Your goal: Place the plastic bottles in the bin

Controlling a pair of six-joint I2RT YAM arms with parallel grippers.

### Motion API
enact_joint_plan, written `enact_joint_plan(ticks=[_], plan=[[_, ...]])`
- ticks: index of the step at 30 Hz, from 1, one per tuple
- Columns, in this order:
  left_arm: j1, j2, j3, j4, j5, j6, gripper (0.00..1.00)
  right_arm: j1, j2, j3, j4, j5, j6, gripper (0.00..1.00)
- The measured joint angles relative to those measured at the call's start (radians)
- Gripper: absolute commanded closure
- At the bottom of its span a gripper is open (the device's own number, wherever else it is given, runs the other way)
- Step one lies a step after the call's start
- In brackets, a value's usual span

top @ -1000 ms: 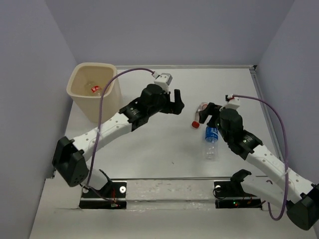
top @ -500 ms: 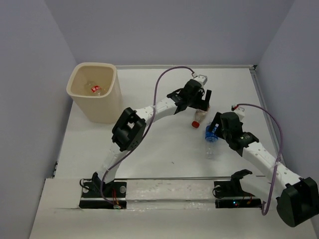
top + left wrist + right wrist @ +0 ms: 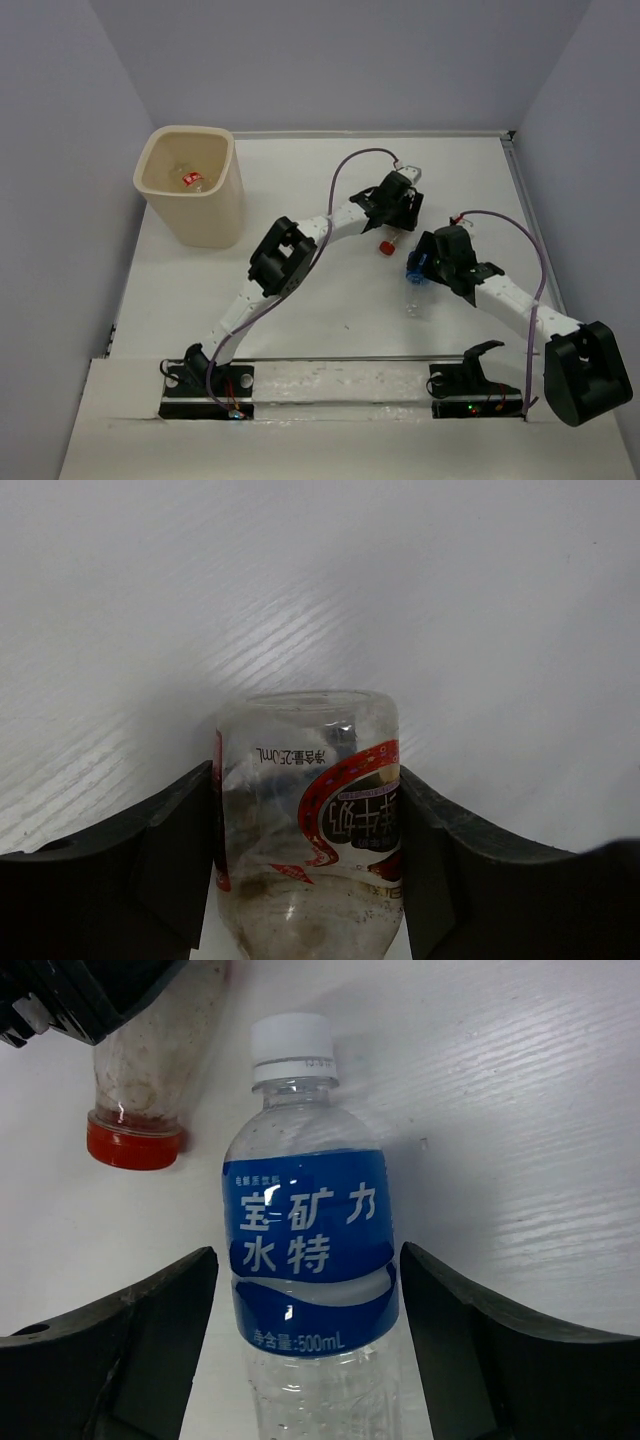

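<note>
A clear bottle with a red label [image 3: 310, 880] lies on the white table, red cap [image 3: 383, 246] pointing toward the arms. My left gripper [image 3: 305, 810] is shut on it, both pads pressed against its sides. Just to its right lies a blue-labelled, white-capped bottle [image 3: 305, 1240]. My right gripper [image 3: 308, 1290] straddles this one, open, with a gap on each side. In the top view the left gripper [image 3: 397, 218] and right gripper [image 3: 425, 262] sit close together right of centre. The cream bin [image 3: 232, 170] stands at the back left with a red-labelled bottle [image 3: 190, 179] inside.
The left arm stretches diagonally across the table from its base to the bottles. Grey walls enclose the table on the left, back and right. In the right wrist view the left gripper's black fingers [image 3: 80, 990] show just above the red-capped bottle [image 3: 140, 1090].
My left arm swung right from beside the bin and closed on the red-capped bottle. My right gripper shifted over the blue-labelled bottle and narrowed a little.
</note>
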Motion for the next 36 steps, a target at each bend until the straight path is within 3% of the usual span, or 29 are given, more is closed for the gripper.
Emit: enact_joint_plan(ticks=[7, 12, 15, 21, 23, 28, 33, 35, 36], plan=[[0.026, -0.153, -0.229, 0.088, 0.017, 0.004, 0.49, 0.000, 0.035, -0.006, 0.071, -0.040, 0.011, 0.62], [0.095, -0.483, -0.475, 0.139, 0.024, 0.005, 0.50, 0.000, -0.029, -0.033, 0.080, -0.045, 0.011, 0.66], [0.161, -0.806, -0.629, 0.190, 0.003, 0.000, 0.51, 0.000, -0.116, -0.056, 0.089, -0.055, 0.011, 0.67], [0.286, -1.249, -0.729, 0.253, -0.096, -0.012, 0.51, 0.003, -0.210, -0.076, 0.132, -0.146, 0.009, 0.66], [0.343, -1.329, -0.728, 0.240, -0.134, -0.002, 0.51, 0.019, -0.202, -0.074, 0.149, -0.175, 0.010, 0.66], [0.579, -1.386, -0.682, 0.198, -0.309, 0.072, 0.51, 0.158, -0.140, -0.041, 0.216, -0.193, 0.010, 0.66], [0.705, -1.329, -0.716, 0.240, -0.430, 0.113, 0.50, 0.295, -0.093, 0.013, 0.297, -0.197, 0.010, 0.66], [0.754, -1.251, -0.716, 0.261, -0.456, 0.113, 0.44, 0.343, -0.074, 0.055, 0.322, -0.194, 0.003, 0.66], [0.764, -1.220, -0.718, 0.265, -0.462, 0.113, 0.35, 0.354, -0.069, 0.070, 0.334, -0.193, 0.000, 0.66]])
